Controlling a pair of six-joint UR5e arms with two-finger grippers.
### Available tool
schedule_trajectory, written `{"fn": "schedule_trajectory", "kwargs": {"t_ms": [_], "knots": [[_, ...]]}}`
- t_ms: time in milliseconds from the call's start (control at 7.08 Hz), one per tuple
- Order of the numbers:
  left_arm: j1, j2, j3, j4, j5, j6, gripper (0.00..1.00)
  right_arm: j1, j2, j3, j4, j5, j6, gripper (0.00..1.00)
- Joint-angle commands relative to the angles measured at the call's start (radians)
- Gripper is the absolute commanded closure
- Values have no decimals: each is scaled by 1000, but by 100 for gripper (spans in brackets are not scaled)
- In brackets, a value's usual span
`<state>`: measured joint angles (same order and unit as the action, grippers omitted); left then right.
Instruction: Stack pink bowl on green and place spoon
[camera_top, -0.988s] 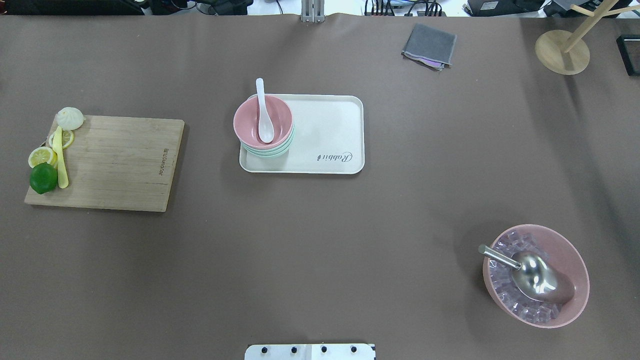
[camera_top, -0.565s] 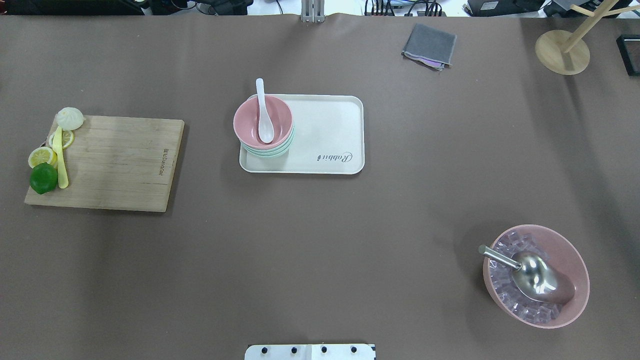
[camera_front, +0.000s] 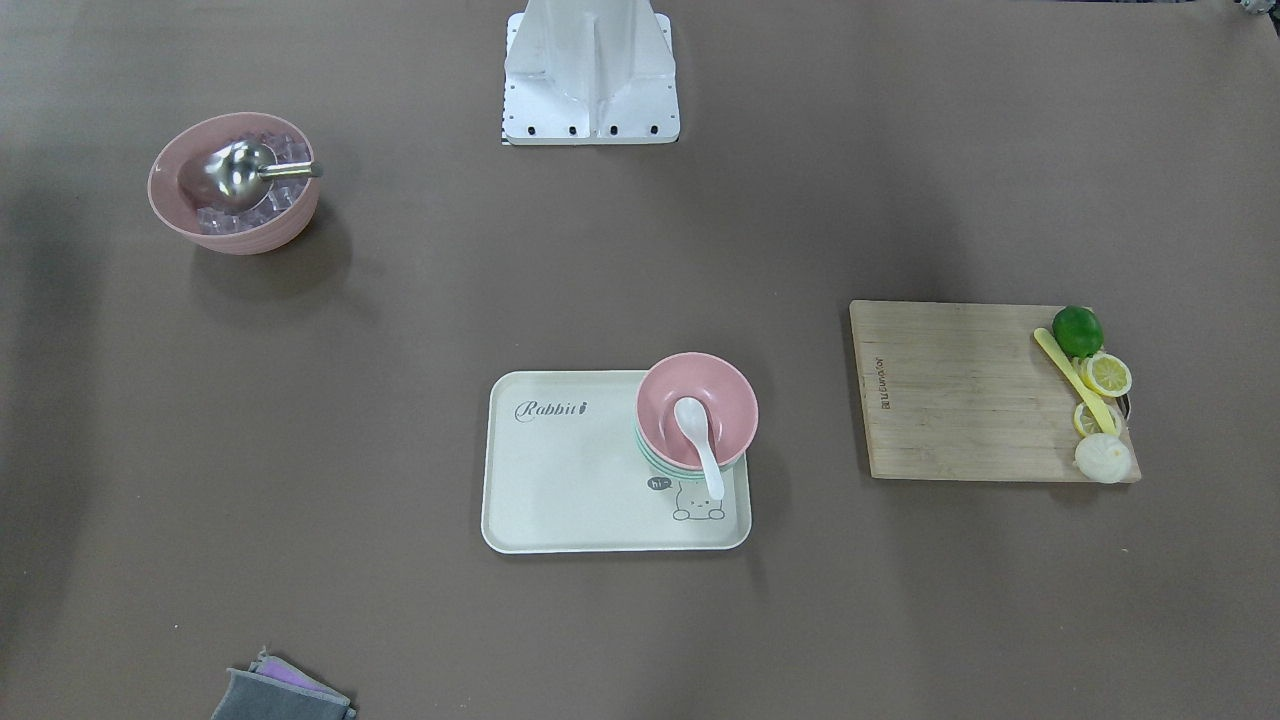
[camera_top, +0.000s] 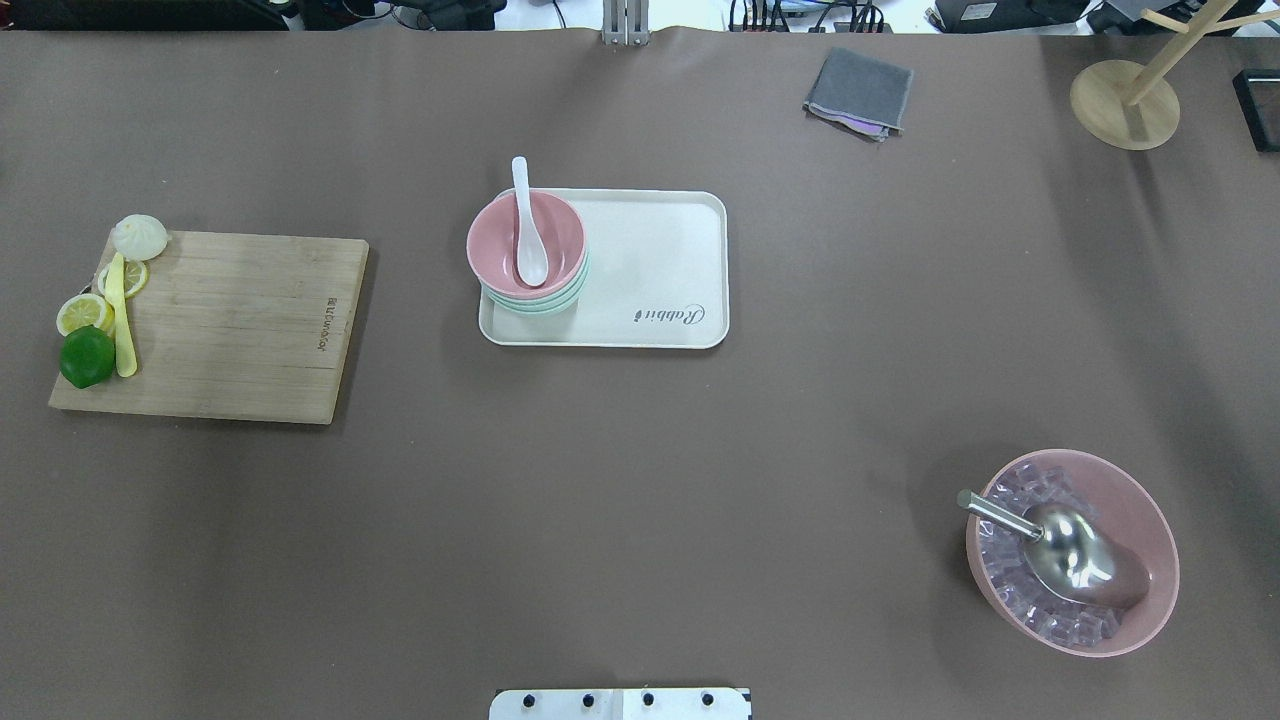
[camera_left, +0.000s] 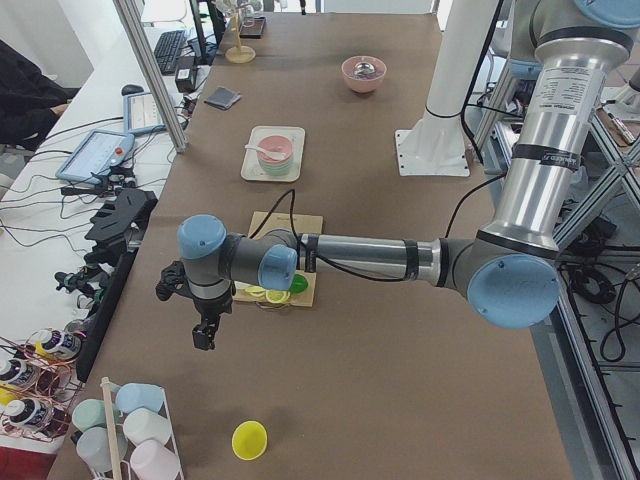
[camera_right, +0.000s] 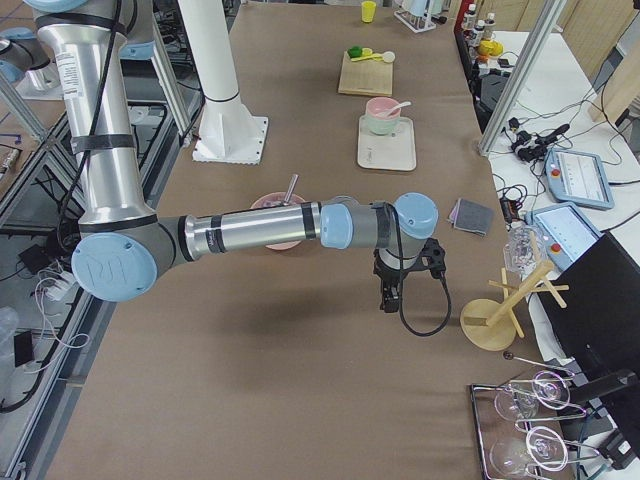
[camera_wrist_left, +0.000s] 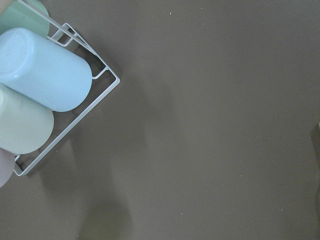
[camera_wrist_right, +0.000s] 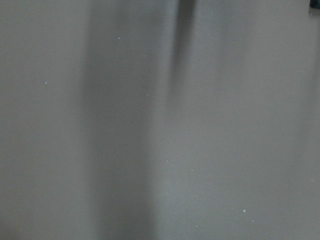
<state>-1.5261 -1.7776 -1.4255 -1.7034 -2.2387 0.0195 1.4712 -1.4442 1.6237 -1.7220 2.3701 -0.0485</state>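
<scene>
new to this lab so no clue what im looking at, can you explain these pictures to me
This is a robot with two arms at a brown table, caught at one moment by several cameras. One camera looks down from behind the robot, one faces it from across the table, one stands at each table end, and one rides on each wrist.

The end views show the left arm and the right arm stretched out, away from the dishes. No object shows in the left claw or the right claw, but they are too small to tell open from shut.

On the tray the pink bowl sits on the green bowls, with the spoon resting in it. Also there: a board with fruit, a bowl of clear cubes with a scoop, and a cloth.
</scene>
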Motion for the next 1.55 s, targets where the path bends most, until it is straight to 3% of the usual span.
{"fn": "schedule_trajectory", "kwargs": {"t_ms": [0, 1412], "knots": [[0, 55, -50, 13, -125, -29, 2, -18, 1, 2, 1, 0, 36, 0], [-2, 129, -53, -2, -128, -24, 2, -29, 11, 4, 1, 6, 56, 0]]}}
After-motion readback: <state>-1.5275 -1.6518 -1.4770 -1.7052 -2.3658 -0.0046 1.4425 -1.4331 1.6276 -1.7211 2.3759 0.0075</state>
